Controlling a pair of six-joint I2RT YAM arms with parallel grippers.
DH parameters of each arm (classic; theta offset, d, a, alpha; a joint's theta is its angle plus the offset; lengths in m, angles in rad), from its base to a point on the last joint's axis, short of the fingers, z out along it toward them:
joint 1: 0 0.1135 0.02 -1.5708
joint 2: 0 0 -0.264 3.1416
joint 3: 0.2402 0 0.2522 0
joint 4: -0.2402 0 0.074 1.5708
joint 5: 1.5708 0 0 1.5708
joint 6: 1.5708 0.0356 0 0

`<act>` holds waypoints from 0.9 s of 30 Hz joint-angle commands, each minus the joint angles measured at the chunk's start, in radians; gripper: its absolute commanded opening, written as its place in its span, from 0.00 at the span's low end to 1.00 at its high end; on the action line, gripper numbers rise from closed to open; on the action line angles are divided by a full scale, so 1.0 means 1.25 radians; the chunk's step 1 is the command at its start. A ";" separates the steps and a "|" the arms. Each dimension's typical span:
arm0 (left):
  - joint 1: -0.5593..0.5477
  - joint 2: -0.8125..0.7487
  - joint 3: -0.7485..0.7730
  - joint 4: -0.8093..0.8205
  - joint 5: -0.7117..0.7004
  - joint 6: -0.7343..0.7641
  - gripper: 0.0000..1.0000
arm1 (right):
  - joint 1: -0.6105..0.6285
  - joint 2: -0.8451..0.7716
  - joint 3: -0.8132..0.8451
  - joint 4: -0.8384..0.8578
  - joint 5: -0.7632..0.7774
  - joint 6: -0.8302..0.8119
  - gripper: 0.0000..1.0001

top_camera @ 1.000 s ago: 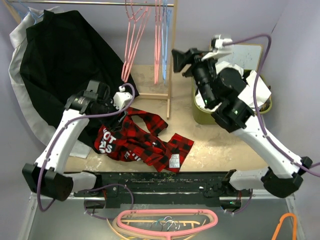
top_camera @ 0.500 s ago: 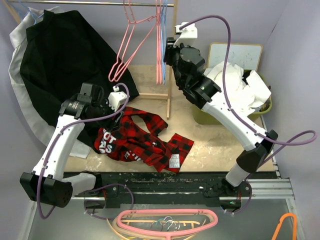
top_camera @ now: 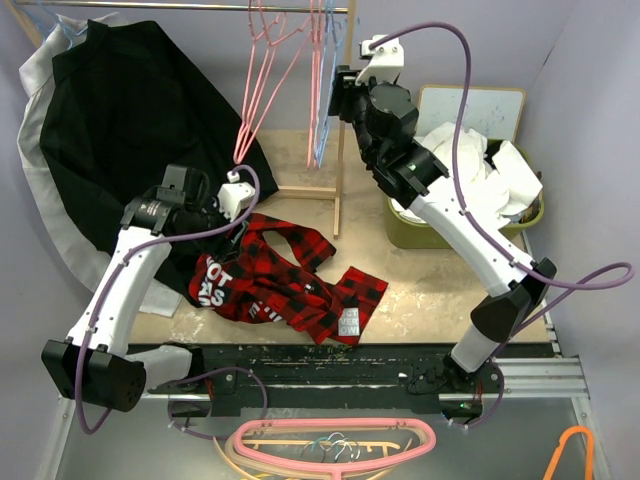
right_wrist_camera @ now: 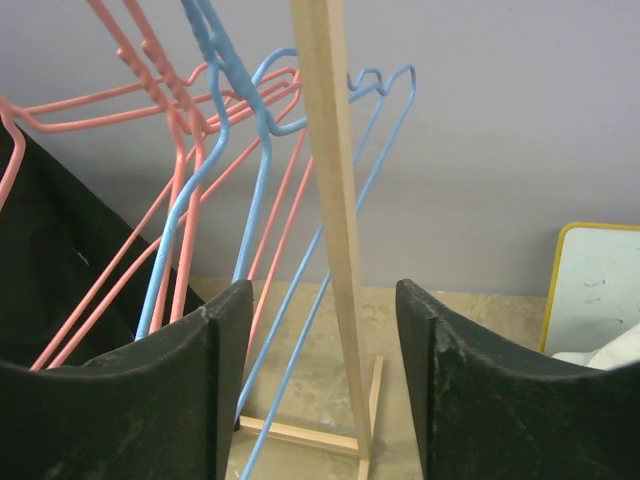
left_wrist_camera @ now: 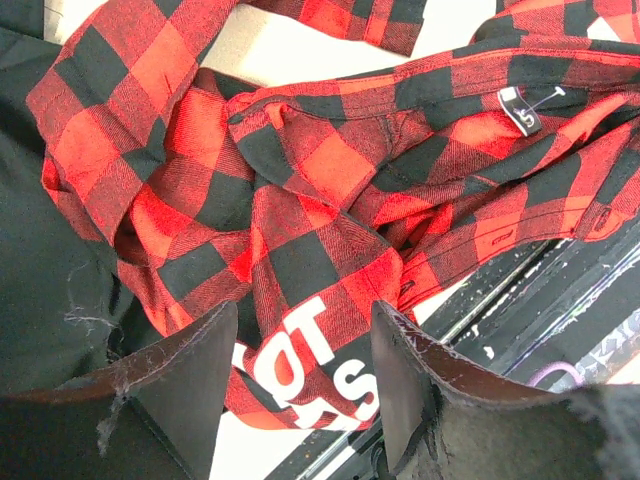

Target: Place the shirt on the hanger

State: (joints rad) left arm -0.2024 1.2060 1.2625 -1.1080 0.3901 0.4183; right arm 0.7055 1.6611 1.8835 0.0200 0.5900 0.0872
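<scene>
The red-and-black plaid shirt point(top_camera: 285, 280) lies crumpled on the table, with white letters showing at its left edge. In the left wrist view the shirt point(left_wrist_camera: 330, 200) fills much of the frame. My left gripper point(top_camera: 228, 232) point(left_wrist_camera: 305, 390) is open and empty, just above the lettered part. The light-blue hanger point(top_camera: 327, 100) point(right_wrist_camera: 250, 230) hangs on the rail among pink hangers. My right gripper point(top_camera: 338, 95) point(right_wrist_camera: 320, 370) is open and empty, level with the hangers. The rack's wooden post point(right_wrist_camera: 335, 200) stands between its fingers' lines of sight.
Pink hangers point(top_camera: 262, 80) point(right_wrist_camera: 190, 180) hang left of the blue one. A big black shirt point(top_camera: 130, 120) hangs at the far left. A green bin of white cloths point(top_camera: 470, 185) and a whiteboard point(top_camera: 470, 105) stand to the right. Another pink hanger point(top_camera: 330, 445) lies at the near edge.
My right arm has swung left from above the bin up to the hangers at the rack. The pink hangers have swayed. My left arm has barely moved.
</scene>
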 commanded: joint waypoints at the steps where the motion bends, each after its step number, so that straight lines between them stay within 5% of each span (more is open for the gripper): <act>1: 0.005 0.006 -0.003 0.029 0.016 -0.012 0.60 | -0.004 -0.001 0.024 0.033 -0.046 0.014 0.64; 27: 0.004 0.014 -0.011 0.032 0.020 -0.017 0.60 | -0.005 -0.042 0.027 0.001 -0.140 0.079 0.66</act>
State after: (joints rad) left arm -0.2024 1.2247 1.2457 -1.0889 0.3901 0.4099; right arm 0.7055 1.6917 1.9041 -0.0048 0.4500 0.1612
